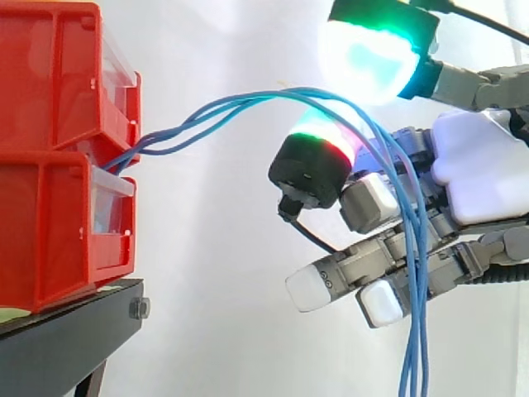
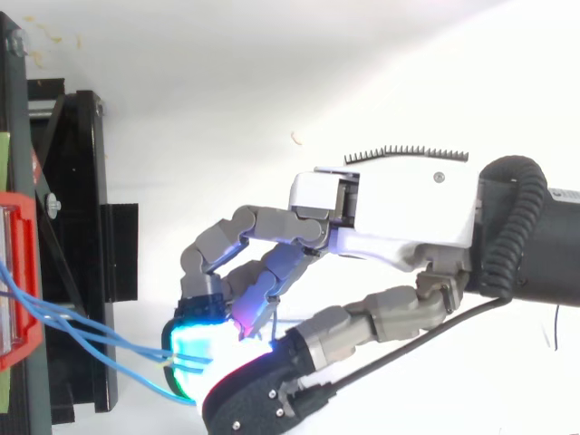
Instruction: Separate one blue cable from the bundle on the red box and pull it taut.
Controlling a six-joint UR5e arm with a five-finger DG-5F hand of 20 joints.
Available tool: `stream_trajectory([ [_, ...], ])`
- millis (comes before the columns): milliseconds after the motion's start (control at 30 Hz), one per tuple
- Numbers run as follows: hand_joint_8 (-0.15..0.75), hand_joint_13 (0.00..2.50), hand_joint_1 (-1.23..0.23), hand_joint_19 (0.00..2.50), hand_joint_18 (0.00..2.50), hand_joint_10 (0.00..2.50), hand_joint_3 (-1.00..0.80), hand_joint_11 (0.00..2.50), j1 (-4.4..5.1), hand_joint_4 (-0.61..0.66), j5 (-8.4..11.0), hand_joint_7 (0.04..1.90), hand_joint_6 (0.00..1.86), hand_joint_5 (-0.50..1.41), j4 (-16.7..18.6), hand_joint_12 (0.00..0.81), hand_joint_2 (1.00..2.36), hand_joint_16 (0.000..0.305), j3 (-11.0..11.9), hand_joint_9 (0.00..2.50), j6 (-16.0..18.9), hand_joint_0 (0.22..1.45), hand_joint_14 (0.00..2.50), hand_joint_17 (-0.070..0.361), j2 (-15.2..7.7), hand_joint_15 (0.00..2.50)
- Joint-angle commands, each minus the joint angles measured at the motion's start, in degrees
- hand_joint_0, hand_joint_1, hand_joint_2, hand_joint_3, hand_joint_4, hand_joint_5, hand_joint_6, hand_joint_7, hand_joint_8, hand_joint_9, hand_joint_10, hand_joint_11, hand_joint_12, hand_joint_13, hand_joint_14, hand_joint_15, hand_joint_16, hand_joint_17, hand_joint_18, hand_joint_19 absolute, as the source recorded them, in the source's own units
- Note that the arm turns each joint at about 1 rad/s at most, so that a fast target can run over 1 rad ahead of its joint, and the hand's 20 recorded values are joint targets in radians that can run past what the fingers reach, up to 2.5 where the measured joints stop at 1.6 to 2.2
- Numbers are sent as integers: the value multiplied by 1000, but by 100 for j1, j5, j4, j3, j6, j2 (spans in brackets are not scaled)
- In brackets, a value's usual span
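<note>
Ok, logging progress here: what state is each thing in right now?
Red bins: stacked on the black stand.
Blue cables: slack, bunched together, hanging in a loose arc from the bins.
Hand: part open, not gripping the cables.

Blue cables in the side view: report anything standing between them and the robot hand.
Nothing visible does. The thin blue cables arch freely from the stacked red plastic bins to the hand, lie draped across it, and hang down in front of it.
</note>
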Motion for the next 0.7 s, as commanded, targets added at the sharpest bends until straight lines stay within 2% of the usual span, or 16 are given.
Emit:
stream_trajectory([
  [0, 349, 638, -595, 546, 619, 16, -500, 734, -3, 137, -8, 1121, 843, -142, 0, 403, 1000, 58, -6, 1014, -1, 533, 8, 130, -3, 288],
  [67, 338, 634, -603, 550, 615, 17, -414, 732, -3, 121, -8, 1112, 843, -143, 0, 393, 1006, 56, -6, 1018, -1, 589, 8, 126, -3, 289],
  [300, 333, 634, -610, 556, 609, 17, -337, 729, -11, 87, 1, 1056, 833, -157, 0, 392, 1011, 56, -6, 978, -1, 597, 8, 125, -3, 291],
  [533, 316, 614, -793, 538, 610, 17, -252, 735, -11, 59, 1, 1054, 843, -176, 0, 384, 1014, 55, 3, 920, -1, 613, 8, 124, -3, 280],
  [667, 309, 607, -836, 510, 605, 17, -256, 726, -11, 2, 1, 1024, 855, -182, 9, 383, 1014, 55, 3, 894, -1, 635, 8, 123, -3, 280],
])
